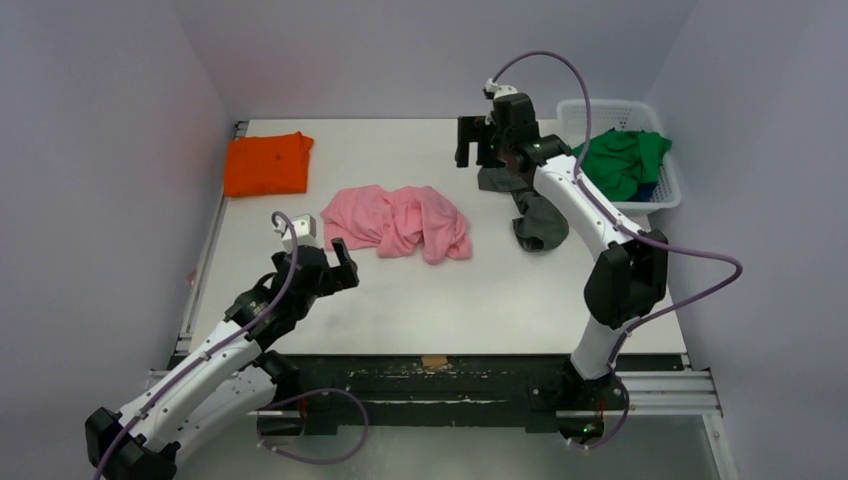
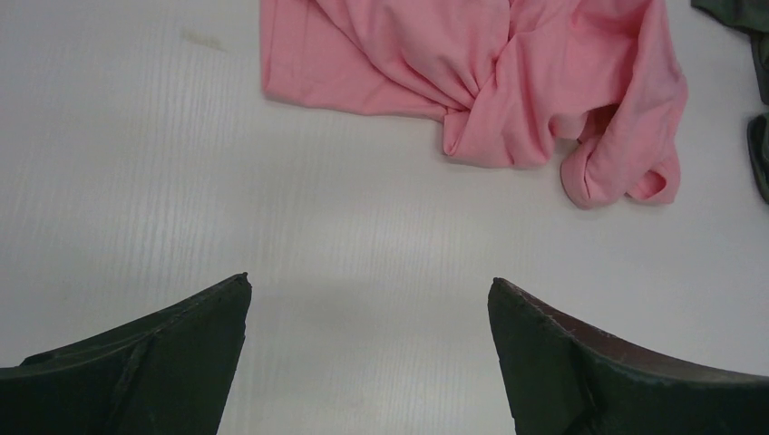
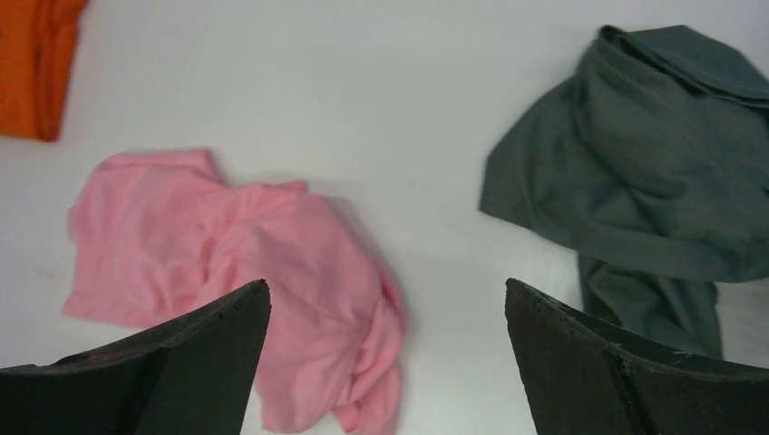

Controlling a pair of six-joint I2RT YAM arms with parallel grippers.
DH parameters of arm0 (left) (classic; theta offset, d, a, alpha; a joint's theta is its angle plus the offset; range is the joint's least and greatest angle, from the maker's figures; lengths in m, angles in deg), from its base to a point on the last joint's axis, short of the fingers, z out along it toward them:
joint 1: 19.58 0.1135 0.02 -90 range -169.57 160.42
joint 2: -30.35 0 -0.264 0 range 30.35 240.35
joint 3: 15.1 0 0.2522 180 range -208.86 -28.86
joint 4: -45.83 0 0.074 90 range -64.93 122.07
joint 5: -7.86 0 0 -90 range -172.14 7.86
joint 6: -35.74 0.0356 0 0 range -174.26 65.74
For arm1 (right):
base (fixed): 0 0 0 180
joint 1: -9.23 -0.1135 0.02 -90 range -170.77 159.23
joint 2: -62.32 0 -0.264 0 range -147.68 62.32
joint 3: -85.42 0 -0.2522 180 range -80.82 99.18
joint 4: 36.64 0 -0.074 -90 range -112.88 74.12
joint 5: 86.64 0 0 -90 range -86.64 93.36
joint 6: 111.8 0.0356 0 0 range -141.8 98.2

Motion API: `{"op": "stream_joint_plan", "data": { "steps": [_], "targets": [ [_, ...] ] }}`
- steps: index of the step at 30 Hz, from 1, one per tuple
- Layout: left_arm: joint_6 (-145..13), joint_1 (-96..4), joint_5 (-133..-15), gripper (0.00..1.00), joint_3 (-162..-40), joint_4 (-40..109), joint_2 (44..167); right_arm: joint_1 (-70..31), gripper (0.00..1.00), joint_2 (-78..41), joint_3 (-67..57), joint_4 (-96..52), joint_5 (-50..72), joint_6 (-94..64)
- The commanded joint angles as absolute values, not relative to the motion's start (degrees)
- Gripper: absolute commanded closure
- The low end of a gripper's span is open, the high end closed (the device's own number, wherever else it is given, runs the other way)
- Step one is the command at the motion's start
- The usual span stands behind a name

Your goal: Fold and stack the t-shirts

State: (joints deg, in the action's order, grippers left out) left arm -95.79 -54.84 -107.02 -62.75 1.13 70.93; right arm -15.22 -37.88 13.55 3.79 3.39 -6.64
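As they lie, three loose t-shirts (image 1: 400, 222) (image 1: 266, 165) (image 1: 540, 225), one basket (image 1: 600, 104)

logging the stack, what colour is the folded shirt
The folded shirt is orange, clearest in the top external view.

Your left gripper (image 2: 369, 299) is hovering over the white table (image 2: 136, 181), its two dark fingers (image 2: 172, 362) standing wide apart with nothing between them. The pink t-shirt (image 2: 490, 82) is lying crumpled just ahead, and some dark grey cloth (image 2: 760, 154) is peeking in at the right edge.
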Motion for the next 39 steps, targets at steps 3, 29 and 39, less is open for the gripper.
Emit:
{"op": "stream_joint_plan", "data": {
  "steps": [3,29,39],
  "targets": [
    [-96.89,-54.55,-107.8,0.0,-63.99,2.81,73.78,-4.32,0.01,-49.45,22.98,8.92,-14.48,-3.81],
    [-97.5,-54.18,-109.29,0.0,-63.31,0.65,70.61,0.62,1.0,-51.67,31.18,5.04,-10.43,-6.9],
    [-97.9,-54.08,-111.04,0.0,-64.1,-0.34,72.41,7.5,1.0,-45.38,43.8,-4.9,-32.22,-18.09]
  ]
}}
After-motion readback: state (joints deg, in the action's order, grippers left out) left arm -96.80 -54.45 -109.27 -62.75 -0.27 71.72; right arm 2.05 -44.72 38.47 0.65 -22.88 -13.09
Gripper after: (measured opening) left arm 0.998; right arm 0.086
